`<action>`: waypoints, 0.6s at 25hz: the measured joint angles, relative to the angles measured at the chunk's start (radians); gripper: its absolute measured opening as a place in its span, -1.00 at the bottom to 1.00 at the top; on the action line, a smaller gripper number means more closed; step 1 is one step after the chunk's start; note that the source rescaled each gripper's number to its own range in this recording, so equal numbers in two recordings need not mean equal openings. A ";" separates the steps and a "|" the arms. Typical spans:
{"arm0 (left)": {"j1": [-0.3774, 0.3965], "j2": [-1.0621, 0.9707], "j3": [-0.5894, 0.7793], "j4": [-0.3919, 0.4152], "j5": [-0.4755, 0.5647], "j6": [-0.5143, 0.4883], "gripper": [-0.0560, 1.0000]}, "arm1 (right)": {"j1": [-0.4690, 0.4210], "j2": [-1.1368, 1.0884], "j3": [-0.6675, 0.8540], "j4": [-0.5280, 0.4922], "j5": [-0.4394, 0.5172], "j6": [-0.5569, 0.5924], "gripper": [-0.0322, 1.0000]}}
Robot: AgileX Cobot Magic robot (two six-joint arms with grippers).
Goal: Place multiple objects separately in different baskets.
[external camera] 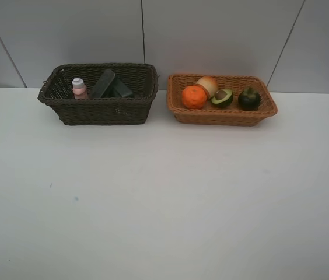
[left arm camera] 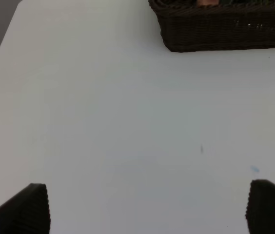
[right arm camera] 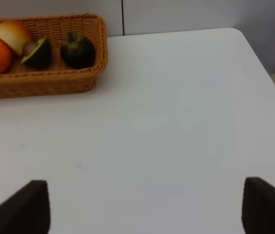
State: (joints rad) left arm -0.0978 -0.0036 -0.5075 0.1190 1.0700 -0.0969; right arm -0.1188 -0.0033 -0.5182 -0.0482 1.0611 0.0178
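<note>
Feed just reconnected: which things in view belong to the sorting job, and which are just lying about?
Job:
dark basket: pink bottle, black bottle, dark block
tan basket: orange, peach fruit, avocado half, mangosteen

Lying about:
nothing loose on the table

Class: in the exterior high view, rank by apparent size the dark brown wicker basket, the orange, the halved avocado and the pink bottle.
1. Dark brown wicker basket
2. Orange
3. Halved avocado and pink bottle: too alike to rank, and the bottle is partly hidden by the basket wall.
</note>
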 joint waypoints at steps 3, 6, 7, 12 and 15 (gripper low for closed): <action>-0.002 0.000 0.000 0.006 0.000 -0.003 0.99 | 0.000 0.000 0.000 0.000 0.000 0.000 0.97; -0.002 -0.001 0.000 0.010 0.000 -0.005 0.99 | 0.000 0.000 0.000 0.000 0.000 0.000 0.97; -0.002 -0.002 0.000 0.011 0.000 -0.006 0.99 | 0.000 0.000 0.000 0.000 0.000 0.000 0.97; -0.002 -0.002 0.000 0.011 0.000 -0.007 0.99 | 0.000 0.000 0.000 0.000 0.000 0.000 0.97; -0.002 -0.002 0.000 0.011 0.000 -0.008 0.99 | 0.000 0.000 0.000 0.000 0.000 0.000 0.97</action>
State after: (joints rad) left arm -0.0997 -0.0056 -0.5075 0.1304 1.0700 -0.1044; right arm -0.1188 -0.0033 -0.5182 -0.0482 1.0611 0.0178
